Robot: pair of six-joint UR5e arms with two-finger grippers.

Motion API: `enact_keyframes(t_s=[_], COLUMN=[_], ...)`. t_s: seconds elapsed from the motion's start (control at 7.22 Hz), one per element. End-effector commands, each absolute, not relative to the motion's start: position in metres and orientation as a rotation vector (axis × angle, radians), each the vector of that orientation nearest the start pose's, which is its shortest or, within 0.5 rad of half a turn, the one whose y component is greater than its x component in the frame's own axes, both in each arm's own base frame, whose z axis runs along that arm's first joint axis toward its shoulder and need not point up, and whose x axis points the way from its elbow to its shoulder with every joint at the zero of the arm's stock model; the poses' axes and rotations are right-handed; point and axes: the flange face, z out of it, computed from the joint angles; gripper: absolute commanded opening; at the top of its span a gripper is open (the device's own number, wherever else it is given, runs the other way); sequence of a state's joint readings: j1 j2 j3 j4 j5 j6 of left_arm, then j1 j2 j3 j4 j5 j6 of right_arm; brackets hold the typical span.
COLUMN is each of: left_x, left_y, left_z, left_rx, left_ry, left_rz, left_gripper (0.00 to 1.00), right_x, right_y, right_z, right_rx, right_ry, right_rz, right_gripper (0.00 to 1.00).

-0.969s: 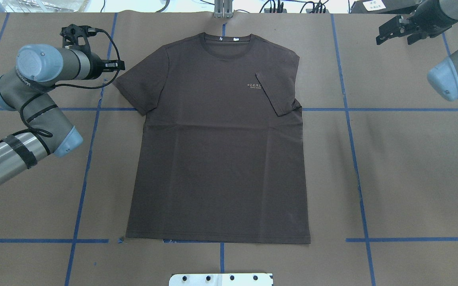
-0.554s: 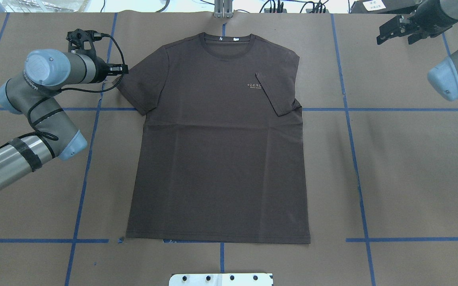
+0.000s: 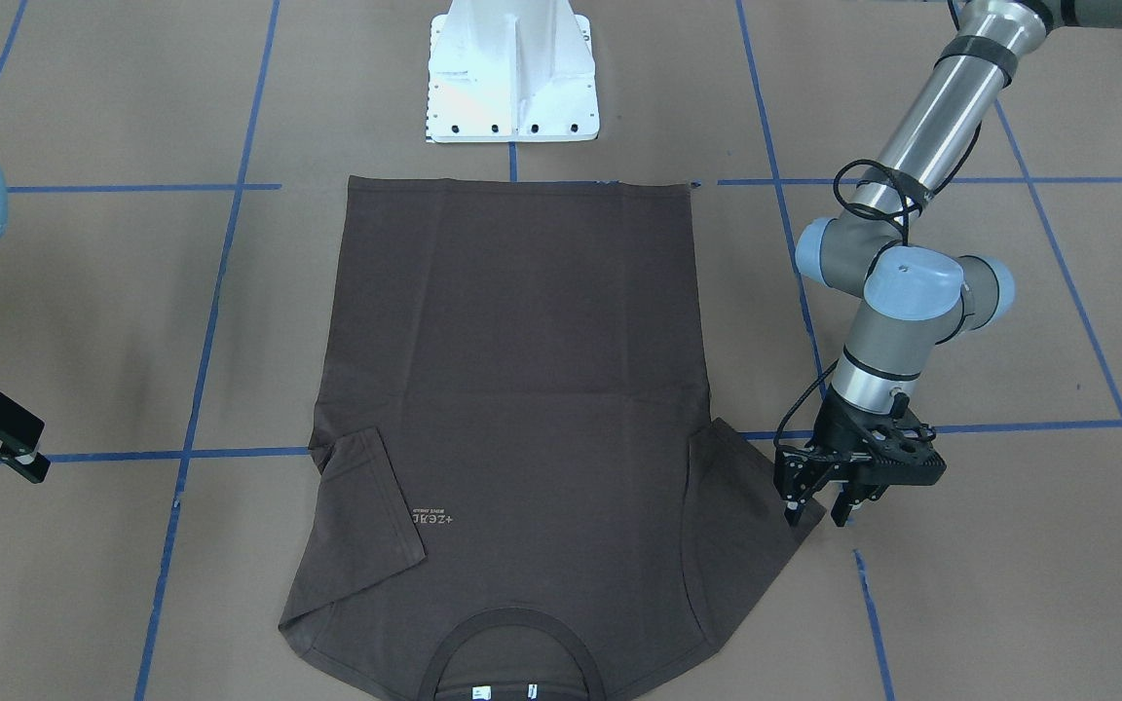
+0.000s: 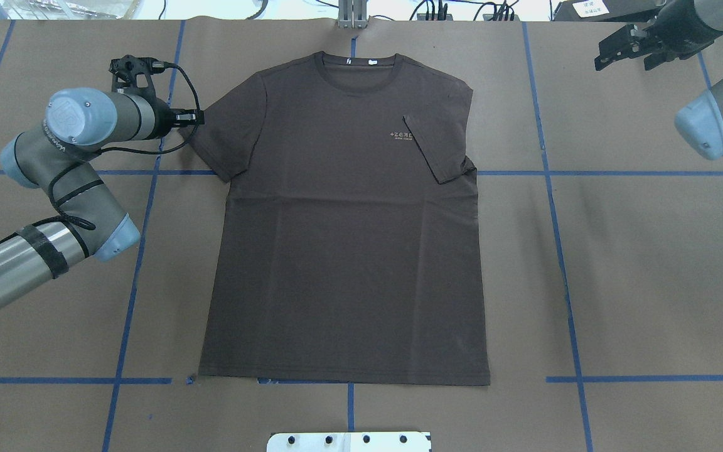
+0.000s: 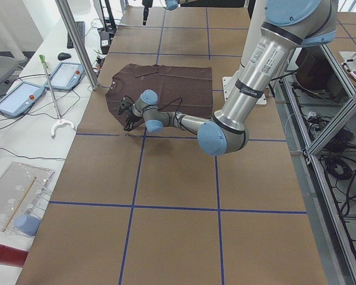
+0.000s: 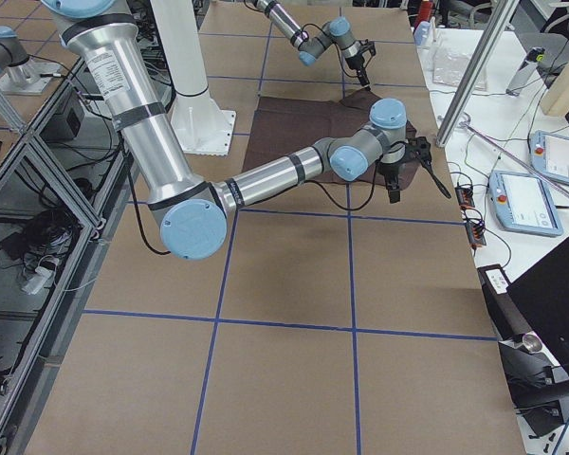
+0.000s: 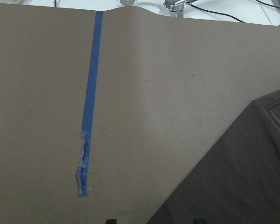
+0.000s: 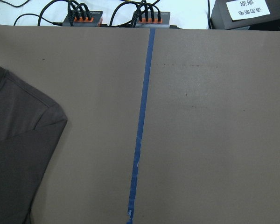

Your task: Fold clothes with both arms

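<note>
Looking from the front, I count one dark brown T-shirt (image 3: 522, 370) flat on the table (image 3: 1009, 604), one sleeve folded inward, and two grippers. The left gripper (image 3: 816, 512) stands fingers spread at the other sleeve's edge. Overhead, the right gripper (image 4: 606, 53) hangs well apart by the far corner; its fingers are spread. A second ago the left gripper sat farther from that sleeve.

bright, even light from overhead. shadows on the worktop (image 4: 637, 207) are soft and faint. a sheen runs along the left arm (image 3: 931, 107). all views are sharp; the shirt (image 4: 342, 251) shows dim creases.
</note>
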State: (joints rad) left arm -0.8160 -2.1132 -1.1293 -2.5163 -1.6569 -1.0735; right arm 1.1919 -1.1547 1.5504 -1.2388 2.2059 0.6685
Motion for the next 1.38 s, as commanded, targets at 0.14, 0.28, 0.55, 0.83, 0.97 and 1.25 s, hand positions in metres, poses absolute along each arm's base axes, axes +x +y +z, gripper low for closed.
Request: enact_keyframes(t_s=[0.14, 0.28, 0.55, 0.83, 0.97, 1.25], left_x=[0.4233, 0.4245, 0.4248, 0.4247, 0.4245, 0.4242], left_y=[-0.625, -0.6246, -0.6249, -0.6248, -0.6245, -0.6242], left_z=[0.4536, 0.456, 0.459, 0.4557, 0.4542, 0.4553], left_rx=[0.578, 0.575, 0.571, 0.578, 0.585, 0.585], left_ry=[0.872, 0.869, 0.866, 0.877, 0.886, 0.884], left_rz=[-0.24, -0.239, -0.241, -0.243, -0.242, -0.241], left_gripper=[0.63, 0.63, 0.63, 0.36, 0.11, 0.0], right_x=[-0.1759, -0.1757, -0.1757, -0.1757, -0.1757, -0.1757], right_y=[-0.6424, -0.6421, -0.6418, -0.6418, -0.6418, -0.6424], right_z=[0.3935, 0.3945, 0.3937, 0.3937, 0.3937, 0.3953], right_rx=[0.305, 0.303, 0.304, 0.304, 0.304, 0.302], right_ry=[-0.874, -0.874, -0.874, -0.874, -0.874, -0.872], right_rz=[0.037, 0.039, 0.038, 0.038, 0.038, 0.04], right_gripper=[1.0, 1.0, 1.0, 1.0, 1.0, 1.0])
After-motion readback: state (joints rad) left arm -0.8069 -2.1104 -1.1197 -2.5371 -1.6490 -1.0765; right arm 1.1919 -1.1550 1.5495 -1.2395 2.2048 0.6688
